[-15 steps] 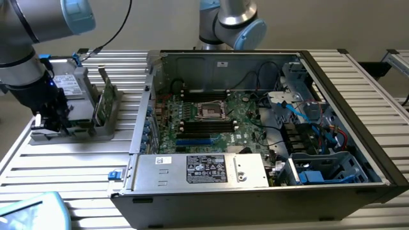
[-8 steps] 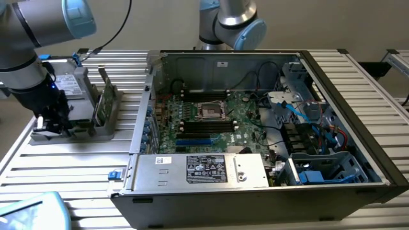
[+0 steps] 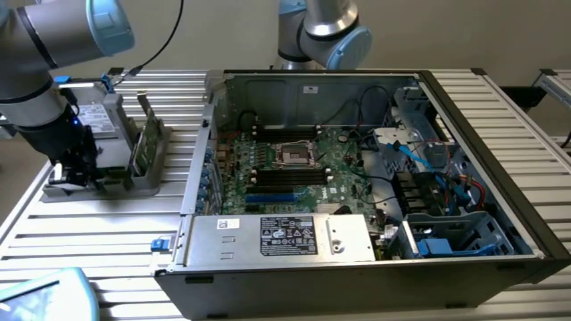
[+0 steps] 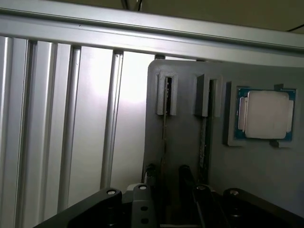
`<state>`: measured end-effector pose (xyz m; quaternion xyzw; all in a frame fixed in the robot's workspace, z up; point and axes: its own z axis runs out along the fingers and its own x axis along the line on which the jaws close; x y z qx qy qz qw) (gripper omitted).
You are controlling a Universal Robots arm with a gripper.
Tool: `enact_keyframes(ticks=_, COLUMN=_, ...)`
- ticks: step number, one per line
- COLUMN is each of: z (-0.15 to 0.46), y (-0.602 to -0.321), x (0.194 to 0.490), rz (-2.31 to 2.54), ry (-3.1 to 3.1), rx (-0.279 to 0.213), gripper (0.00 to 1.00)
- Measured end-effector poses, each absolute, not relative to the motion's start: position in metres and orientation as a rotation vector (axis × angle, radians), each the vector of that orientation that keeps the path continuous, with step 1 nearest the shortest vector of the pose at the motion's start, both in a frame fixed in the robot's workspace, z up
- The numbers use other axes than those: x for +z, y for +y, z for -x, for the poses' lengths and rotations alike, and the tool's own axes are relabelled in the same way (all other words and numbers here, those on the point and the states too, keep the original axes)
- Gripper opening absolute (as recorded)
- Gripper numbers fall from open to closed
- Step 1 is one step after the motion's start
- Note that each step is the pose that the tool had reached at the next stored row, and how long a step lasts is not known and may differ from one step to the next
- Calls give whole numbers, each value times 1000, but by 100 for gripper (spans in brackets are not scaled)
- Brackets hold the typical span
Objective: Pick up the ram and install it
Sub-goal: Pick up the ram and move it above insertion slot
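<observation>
The ram (image 4: 164, 135) is a thin dark stick seen edge-on, standing in a slot of the grey holder (image 4: 183, 142). My gripper (image 4: 165, 175) hangs over that slot with one finger (image 4: 148, 173) on each side of the stick; the jaws are open, with a gap to the ram on both sides. A second thin board (image 4: 204, 137) stands in the neighbouring slot. In the exterior view my gripper (image 3: 73, 175) is low over the holder (image 3: 98, 187) at the exterior view's left, beside the open computer case (image 3: 357, 167). Black memory slots (image 3: 287, 178) lie by the processor socket (image 3: 293, 154).
A square silver processor chip (image 4: 264, 114) rests in a recess of the holder. A green card (image 3: 148, 142) stands upright on the holder beside the case wall. A second robot arm (image 3: 321, 30) rises behind the case. Cables and drive bays (image 3: 446, 200) crowd the case's right side.
</observation>
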<state>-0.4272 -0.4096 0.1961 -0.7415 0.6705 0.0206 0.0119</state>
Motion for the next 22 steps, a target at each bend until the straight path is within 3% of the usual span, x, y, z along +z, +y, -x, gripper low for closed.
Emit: enact_keyframes(ticks=22, z=427, y=-411, x=195, rz=2311, ry=2090, rx=66, gripper=32)
